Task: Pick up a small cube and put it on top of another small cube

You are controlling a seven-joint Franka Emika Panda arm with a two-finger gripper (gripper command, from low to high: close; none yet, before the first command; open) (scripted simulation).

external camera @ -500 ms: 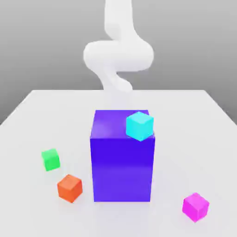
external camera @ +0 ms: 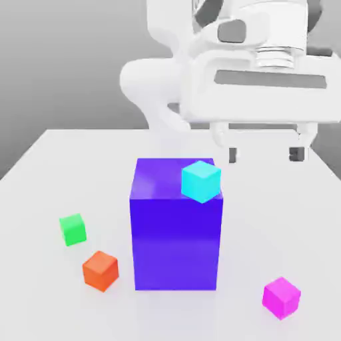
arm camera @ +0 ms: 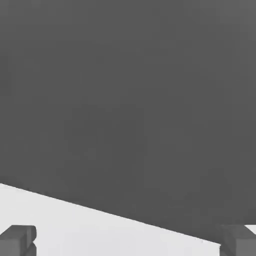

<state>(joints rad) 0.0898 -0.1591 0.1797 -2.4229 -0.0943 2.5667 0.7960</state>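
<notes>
Magenta cube (external camera: 281, 297) sits untouched on the counter (external camera: 60, 153), well apart from the green cube (external camera: 72, 229). Nothing is done yet: the hand (external camera: 264, 154) hangs high, fingers spread and empty.

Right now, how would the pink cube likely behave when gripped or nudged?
The pink cube looks rigid with flat faces, so it should slide on the table rather than roll. Its glossy finish may make it slippery. It is small beside the open gripper, so probably light.
</notes>
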